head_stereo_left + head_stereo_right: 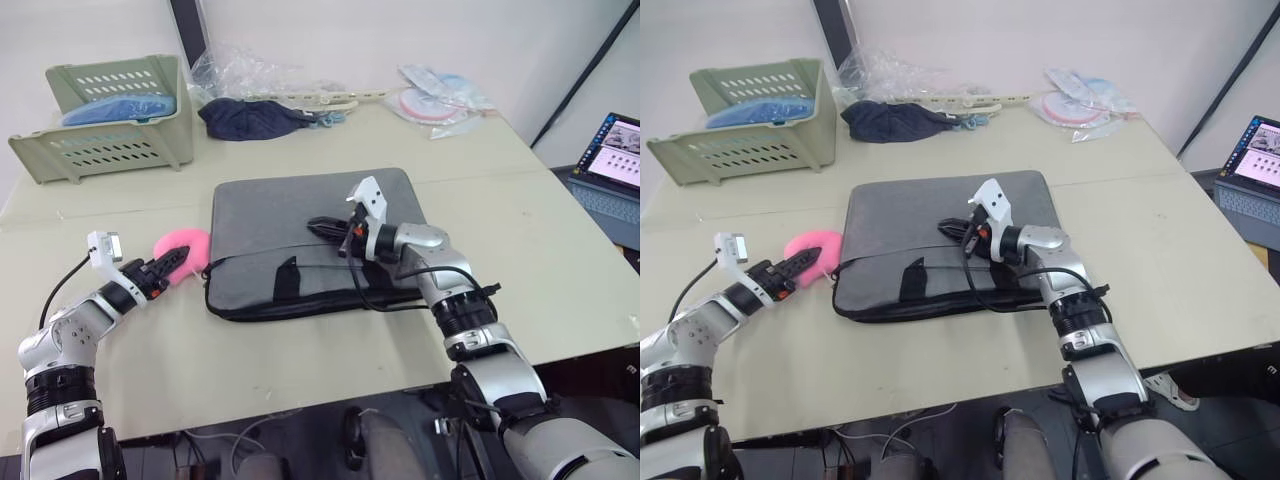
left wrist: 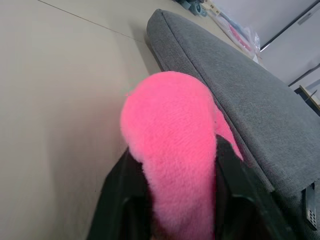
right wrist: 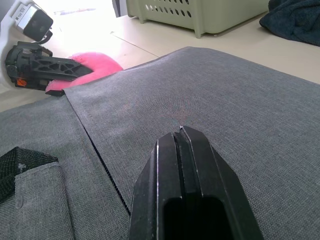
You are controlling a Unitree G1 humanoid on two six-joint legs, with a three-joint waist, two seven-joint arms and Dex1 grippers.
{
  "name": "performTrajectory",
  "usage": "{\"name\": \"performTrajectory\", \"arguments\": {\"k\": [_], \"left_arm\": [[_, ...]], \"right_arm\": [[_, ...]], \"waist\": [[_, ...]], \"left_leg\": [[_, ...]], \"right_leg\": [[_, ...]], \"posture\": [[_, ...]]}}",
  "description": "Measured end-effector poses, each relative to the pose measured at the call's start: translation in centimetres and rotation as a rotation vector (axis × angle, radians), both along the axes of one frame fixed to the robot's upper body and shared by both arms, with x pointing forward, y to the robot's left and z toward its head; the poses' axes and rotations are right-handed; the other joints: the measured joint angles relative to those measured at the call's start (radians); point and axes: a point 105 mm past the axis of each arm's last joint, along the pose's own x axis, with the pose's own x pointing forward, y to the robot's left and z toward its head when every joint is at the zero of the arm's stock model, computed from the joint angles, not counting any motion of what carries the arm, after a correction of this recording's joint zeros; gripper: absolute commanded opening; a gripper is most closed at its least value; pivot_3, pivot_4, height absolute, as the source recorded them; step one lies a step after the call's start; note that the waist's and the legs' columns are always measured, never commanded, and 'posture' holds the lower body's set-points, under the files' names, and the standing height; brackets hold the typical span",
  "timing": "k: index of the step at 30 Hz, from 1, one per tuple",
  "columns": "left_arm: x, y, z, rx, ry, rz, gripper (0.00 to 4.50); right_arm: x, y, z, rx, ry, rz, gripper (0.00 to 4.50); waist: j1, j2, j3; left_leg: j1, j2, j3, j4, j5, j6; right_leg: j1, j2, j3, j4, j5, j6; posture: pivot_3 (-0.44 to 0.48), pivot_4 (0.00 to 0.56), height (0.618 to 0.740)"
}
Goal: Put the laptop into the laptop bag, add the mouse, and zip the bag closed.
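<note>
The table (image 1: 560, 250) carries one laptop bag (image 1: 290, 215), lying flat near the front middle — a grey fabric sleeve that looks soft on its faces yet lies flat and full, so I judge it has something stiff inside and would be fairly heavy to drag; no laptop or mouse can be made out on the table, so whether they are already within cannot be told. It would be best taken by its two black strap handles (image 1: 288, 278) at the near edge, or steadied by pressing on the flat top, since the cloth itself would bunch under a pinch. The right gripper (image 1: 330, 228) lies over the middle of the bag's top face, its two fingers pressed together with nothing between them, as the right wrist view shows. At the bag's left near corner sits one pink fluffy charm (image 1: 182, 245) — light, squashy, easy to pinch and unlikely to slip, though pulling on it drags whatever it is tied to. The left gripper (image 1: 172, 264) is clamped on that charm, one finger on either side of the fluff. Beyond the bag stand one green basket (image 1: 110, 125) and one dark blue cloth bundle (image 1: 250, 118), well apart from it.
</note>
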Motion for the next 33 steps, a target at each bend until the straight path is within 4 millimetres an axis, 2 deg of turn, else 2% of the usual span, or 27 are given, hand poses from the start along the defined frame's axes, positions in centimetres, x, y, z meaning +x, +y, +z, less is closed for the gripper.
{"name": "performTrajectory", "arguments": {"k": [7,14,19,24,33], "left_arm": [[-0.3,0.1,-0.2,0.004,0.005,0.000,0.44],[-2.1,0.3,-0.4,0.013,0.027,-0.006,0.44],[-6.1,1.8,-0.7,0.034,0.094,0.001,0.44],[-8.5,1.2,-1.1,0.031,0.145,-0.038,0.44],[-10.2,-0.5,-1.4,0.040,0.183,-0.093,0.44]], "right_arm": [[0.0,0.1,0.0,0.001,0.000,0.001,0.00],[-0.1,0.1,-0.1,0.003,0.003,0.002,0.00],[-0.1,0.0,-0.3,0.006,0.006,-0.004,0.00],[-0.2,0.1,-0.3,0.008,0.004,-0.002,0.00],[-0.3,0.1,-0.3,0.009,0.004,-0.001,0.00]], "waist": [[0.000,0.001,0.000],[-0.003,0.002,0.001],[-0.002,0.007,0.004],[-0.003,0.008,0.004],[-0.003,0.008,0.004]], "left_leg": [[0.000,0.000,-0.003,0.000,0.000,0.000],[0.000,0.000,-0.009,-0.001,0.000,0.000],[0.000,0.001,-0.011,-0.003,0.000,0.000],[0.001,0.001,-0.011,-0.007,0.000,-0.001],[0.001,0.001,-0.011,-0.008,-0.001,-0.001]], "right_leg": [[0.000,-0.001,0.000,0.000,0.000,0.000],[0.000,-0.003,0.002,0.000,0.000,0.000],[0.000,-0.004,0.002,-0.002,0.000,0.000],[0.000,-0.005,0.002,-0.003,0.000,0.000],[0.000,-0.005,0.002,-0.004,-0.001,0.000]], "posture": [[0.000,0.150,0.740],[0.000,0.150,0.740],[0.000,0.150,0.740],[0.000,0.150,0.740],[0.000,0.150,0.740]]}}
